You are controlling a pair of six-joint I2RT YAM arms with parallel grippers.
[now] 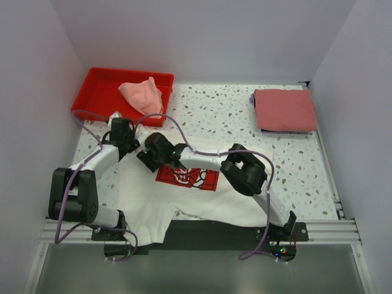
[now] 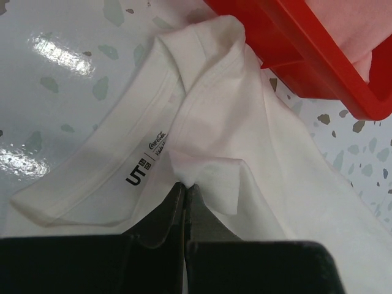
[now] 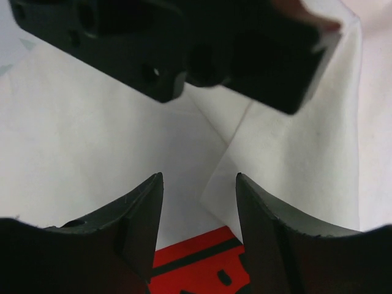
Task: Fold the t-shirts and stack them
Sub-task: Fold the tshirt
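Observation:
The white t-shirt (image 1: 153,205) with a red rectangular print (image 1: 187,177) lies spread at the near side of the table. My left gripper (image 1: 117,125) is at its collar end, shut on a pinch of white cloth (image 2: 202,177) next to the UT label (image 2: 138,174). My right gripper (image 1: 146,154) is open, low over the shirt (image 3: 92,135) just above the print (image 3: 202,263), close beside the left gripper. The pale pink t-shirt (image 1: 142,95) lies crumpled in the red tray. The dusty-red t-shirt (image 1: 285,110) lies folded at the back right.
The red plastic tray (image 1: 92,82) stands at the back left, its corner (image 2: 294,43) right beside the shirt's collar. Walls close in the table on the left, back and right. The left gripper's black body (image 3: 245,49) fills the top of the right wrist view.

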